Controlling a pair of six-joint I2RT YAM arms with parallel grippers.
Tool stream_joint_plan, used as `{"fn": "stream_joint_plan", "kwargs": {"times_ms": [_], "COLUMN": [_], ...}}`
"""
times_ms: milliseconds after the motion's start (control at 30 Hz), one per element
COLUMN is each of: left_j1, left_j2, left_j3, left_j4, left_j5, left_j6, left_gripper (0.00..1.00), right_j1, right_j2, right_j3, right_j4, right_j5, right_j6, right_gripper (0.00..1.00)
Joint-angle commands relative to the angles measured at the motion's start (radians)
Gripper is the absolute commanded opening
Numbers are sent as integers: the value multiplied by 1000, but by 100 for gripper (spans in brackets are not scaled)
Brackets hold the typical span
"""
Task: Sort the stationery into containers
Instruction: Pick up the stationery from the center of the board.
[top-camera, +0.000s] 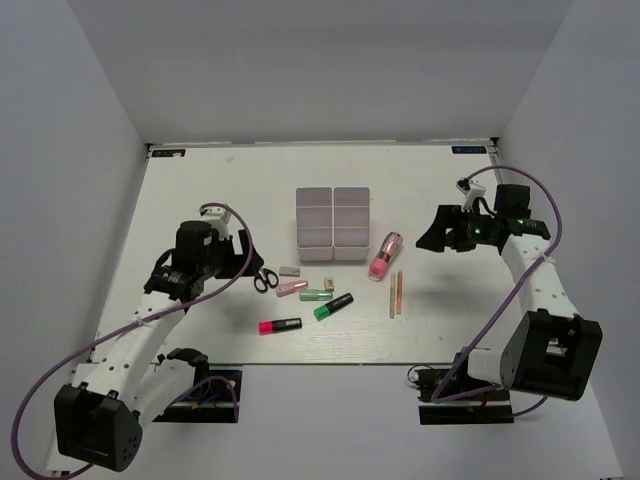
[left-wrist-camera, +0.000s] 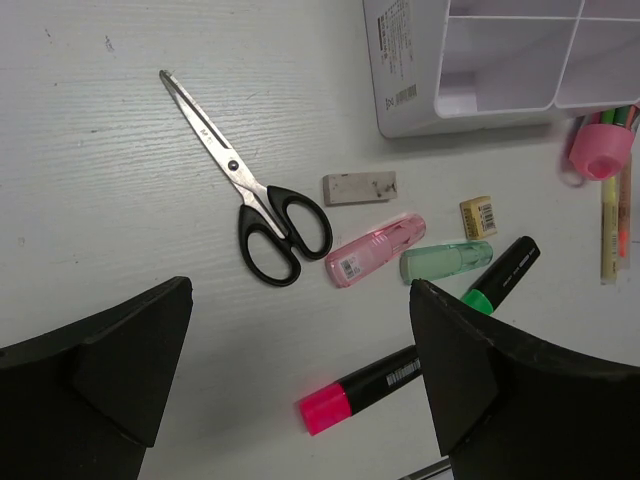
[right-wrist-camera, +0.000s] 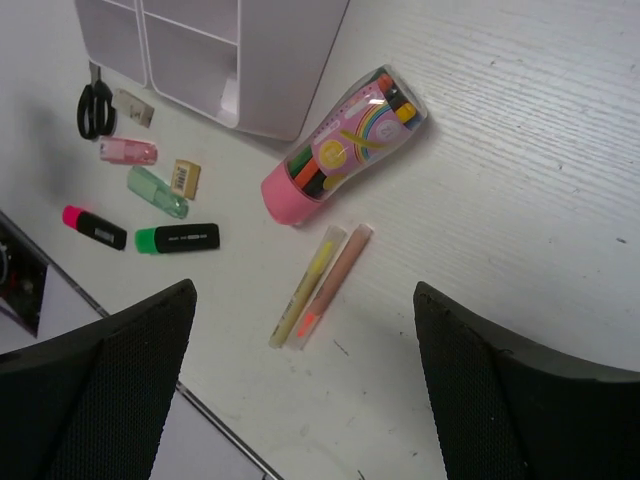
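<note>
The stationery lies all on the table (top-camera: 200, 190), on the near side of the containers (top-camera: 333, 224), and nothing is sorted yet. Nearest to the arms is the pink highlighter (top-camera: 280, 325), then the green highlighter (top-camera: 333, 306). Just behind them lie the two pastel markers (top-camera: 292, 288) and the tiny erasers (left-wrist-camera: 359, 188). The green marker is just beside the cap of the green highlighter, so a jaw that comes down there can push the neighbour away or catch two things at once.

The scissors (top-camera: 266, 279), at the left end of the group, lie flat and closed. I think the fingers can slide off such thin blades. The left gripper (top-camera: 243, 262) hovers just left of them, its jaws spread wide, with nothing between them.

On the right, the two thin sticks (top-camera: 396, 293) lie side by side, almost touching, so they may roll or come up together. The fat pink tube (top-camera: 385, 256) lies slanted just beside the near right corner of the containers. It is round, so it can slip out of a grip or knock the block. The right gripper (top-camera: 432, 235) hangs to the right of the tube, apart from it, also spread and empty.

The compartments are small, and those that show look empty. A long pen will probably stand tilted in one and may fall out.
</note>
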Motion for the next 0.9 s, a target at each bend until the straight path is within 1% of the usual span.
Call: {"fn": "stream_joint_plan", "kwargs": {"times_ms": [0, 367, 400, 433, 467, 500, 533, 567, 600, 633, 667, 700, 733, 767, 833, 867], "left_j1": [2, 3, 3, 0, 3, 2, 2, 3, 2, 3, 2, 3, 3, 3, 3, 2], "left_j2": [-25, -23, -24, -25, -25, -18, -18, -8, -6, -2, 0, 0, -3, -6, -20, -18], "left_j3": [31, 28, 28, 29, 28, 31, 34, 38, 40, 41, 43, 44, 43, 41, 31, 26], "left_j4": [3, -3, -3, -2, 4, 6, 6, -5, -5, -5, -7, -8, -10, -11, -5, 0], "left_j5": [4, 2, 2, 7, 20, 22, 21, 12, 11, 13, 14, 11, 10, 10, 5, 2], "left_j6": [14, 14, 13, 16, 20, 20, 16, 8, 10, 10, 8, 8, 7, 7, 2, 2], "left_gripper": [100, 100, 97, 92, 58, 28, 5, 0, 0, 3, 23, 91, 100, 100, 100, 100], "right_j1": [-1, -4, -4, -4, -5, -5, -7, -5, -5, -5, -5, -4, -4, -5, -2, -4], "right_j2": [-56, -157, -164, -164, -164, -159, -148, -139, -127, -112, -102, -87, -79, -73, -59, -52], "right_j3": [-41, -126, -132, -133, -140, -138, -127, -115, -112, -107, -94, -89, -86, -80, -87, -90], "right_j4": [92, 158, 155, 158, 158, 147, 153, 135, 121, 105, 98, 98, 94, 100, 153, 167], "right_j5": [44, 31, 15, 5, -6, -26, -25, -17, -50, -52, -58, -106, -112, -121, -102, -83], "right_j6": [20, 11, 8, 0, -15, -12, 0, -1, -3, 5, 6, 31, 45, 58, 187, 219], "right_gripper": [90, 90, 90, 90, 78, 15, 0, 0, 0, 16, 67, 90, 91, 91, 91, 87]}}
